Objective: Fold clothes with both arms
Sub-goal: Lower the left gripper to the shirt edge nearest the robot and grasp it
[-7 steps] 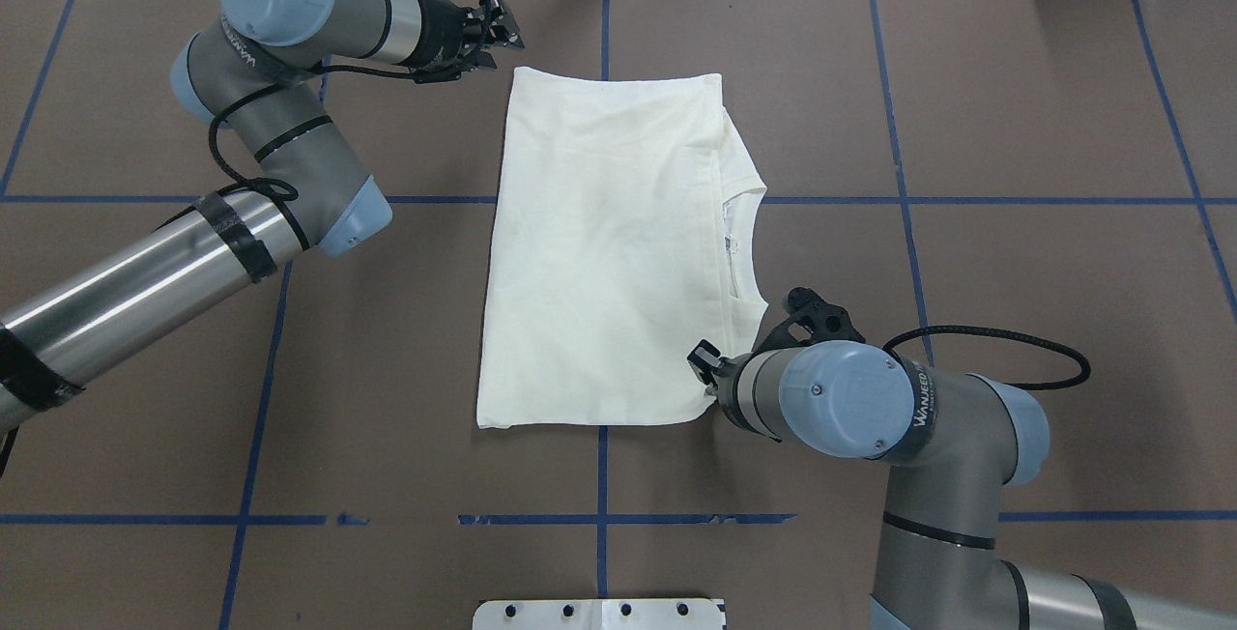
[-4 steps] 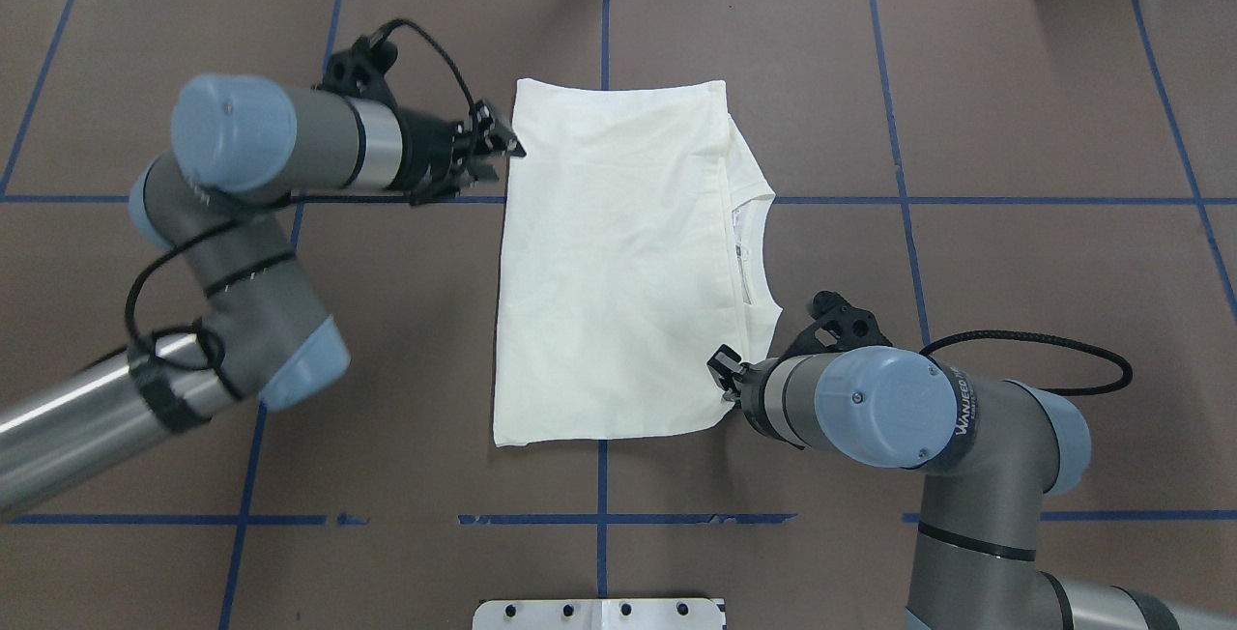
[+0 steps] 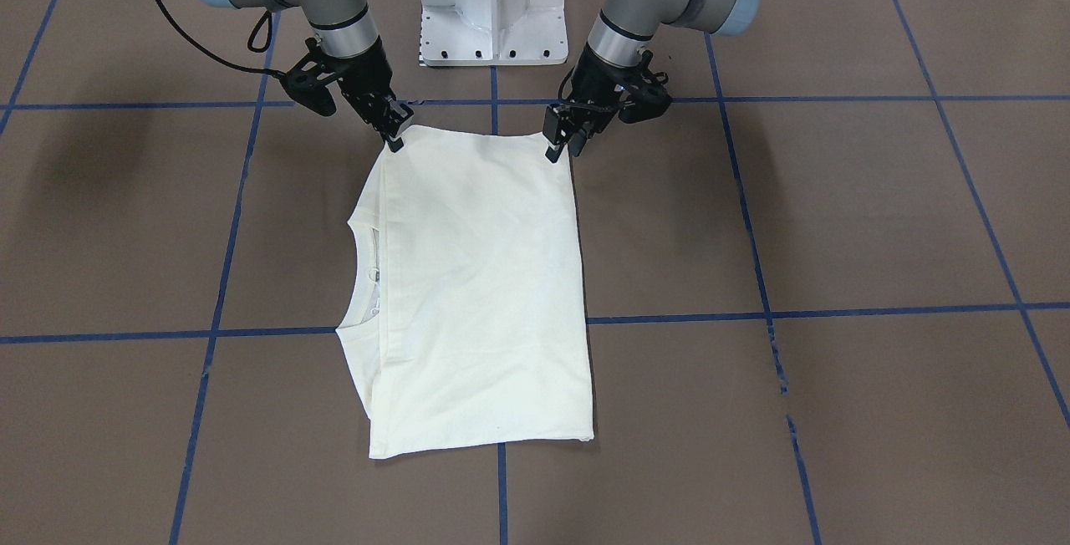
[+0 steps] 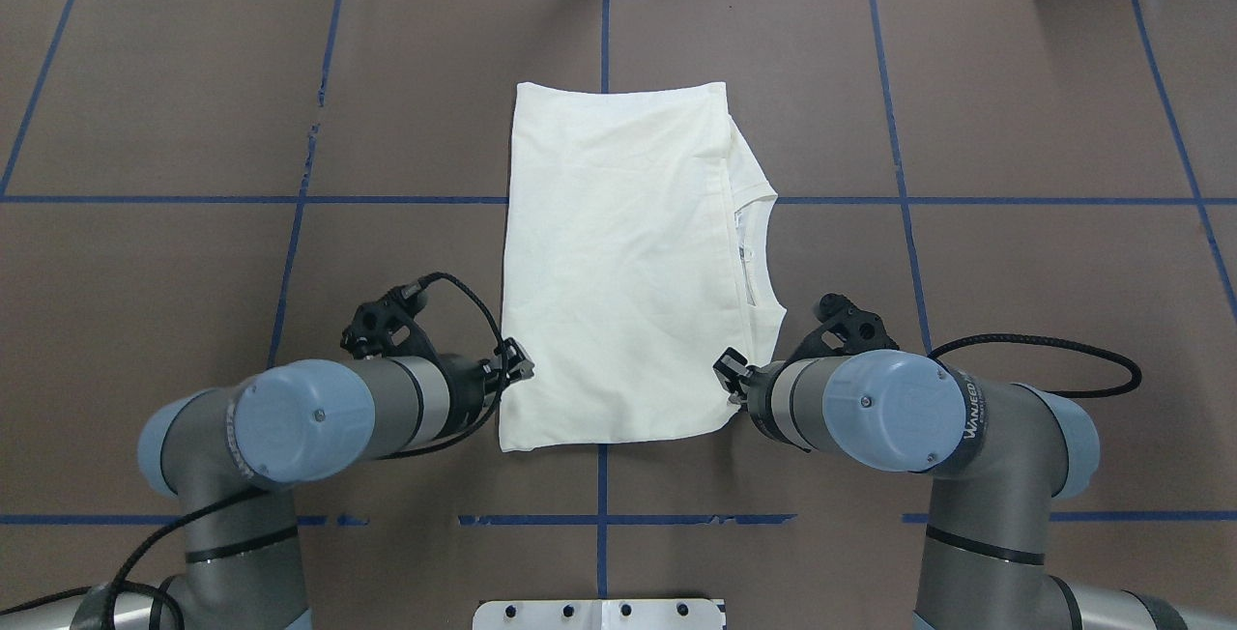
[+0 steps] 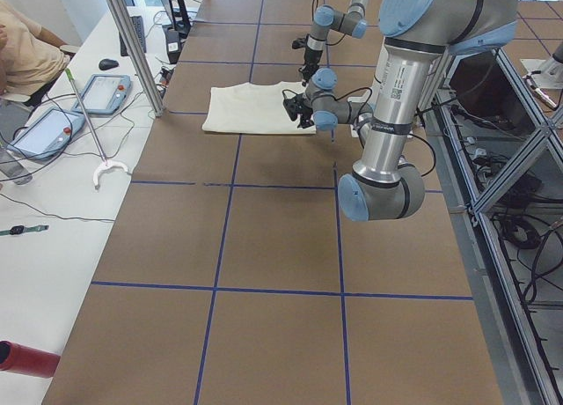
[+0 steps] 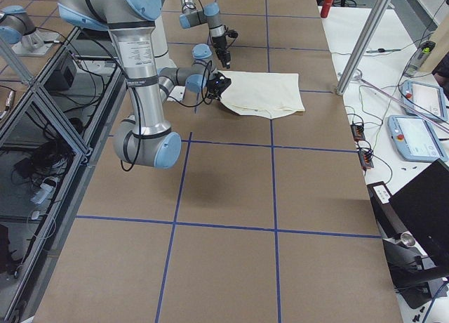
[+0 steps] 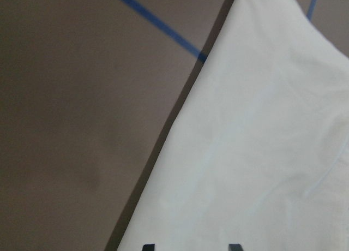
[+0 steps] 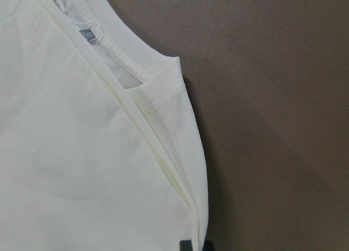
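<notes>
The cream-white shirt [image 4: 618, 263] lies folded in the middle of the table, its collar [image 4: 759, 248] towards my right. My left gripper [image 4: 519, 369] is at its near left corner, and the left wrist view shows the fingertips [image 7: 147, 246] apart over the cloth [image 7: 262, 153], so it is open. My right gripper [image 4: 730, 379] is at the near right corner, shut on the shirt's edge [image 8: 191, 207]. In the front-facing view the left gripper [image 3: 558, 141] and right gripper [image 3: 393, 134] flank the shirt's [image 3: 476, 294] edge nearest the base.
The white pedestal base [image 3: 493, 2] stands just behind the shirt's near edge. Blue tape lines [image 4: 599, 514] grid the brown table. Beyond the far side a white bench [image 5: 53, 158] carries control pendants and cables, with a person seated there.
My left arm swung from the shirt's far left corner back to its near left corner. The shirt slid slightly to the right. My right gripper stayed at the near right corner.
</notes>
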You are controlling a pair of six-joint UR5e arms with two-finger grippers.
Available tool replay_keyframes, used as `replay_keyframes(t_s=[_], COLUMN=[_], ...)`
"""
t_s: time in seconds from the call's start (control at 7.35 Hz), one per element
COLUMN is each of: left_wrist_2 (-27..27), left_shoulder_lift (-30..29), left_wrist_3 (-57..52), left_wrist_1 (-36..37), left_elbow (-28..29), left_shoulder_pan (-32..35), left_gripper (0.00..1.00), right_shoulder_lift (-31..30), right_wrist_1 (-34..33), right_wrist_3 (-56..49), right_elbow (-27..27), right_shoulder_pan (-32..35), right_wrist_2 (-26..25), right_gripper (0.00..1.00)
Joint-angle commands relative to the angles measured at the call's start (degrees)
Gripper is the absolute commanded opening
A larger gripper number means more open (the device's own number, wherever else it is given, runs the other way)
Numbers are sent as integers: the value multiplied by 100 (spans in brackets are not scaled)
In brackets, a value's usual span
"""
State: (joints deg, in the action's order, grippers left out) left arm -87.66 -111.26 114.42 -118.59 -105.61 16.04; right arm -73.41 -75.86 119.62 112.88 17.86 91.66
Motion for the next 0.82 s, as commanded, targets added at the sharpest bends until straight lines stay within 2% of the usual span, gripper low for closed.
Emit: replay_keyframes(t_s=[0.0,0.41,0.54,0.68], left_wrist_2=[197,206,197,197], left_shoulder_lift=[121,139,131,131], left_wrist_3=[317,414,432,502], left_wrist_1=[46,55,55,55], left_elbow=[23,49,49,49], left_shoulder_pan=[-355,-435,-452,-452], left_gripper=[55,53,41,22], right_shoulder_lift=[2,11,2,2], right_wrist_1=[1,1,1,1], right_wrist_3=[-1,-1,-1,-1], right_elbow=[5,-3,5,5], right_shoulder_pan=[-2,-2,-2,-2], right_wrist_2=[-16,-17,-17,-17], right_gripper=[0,0,0,0])
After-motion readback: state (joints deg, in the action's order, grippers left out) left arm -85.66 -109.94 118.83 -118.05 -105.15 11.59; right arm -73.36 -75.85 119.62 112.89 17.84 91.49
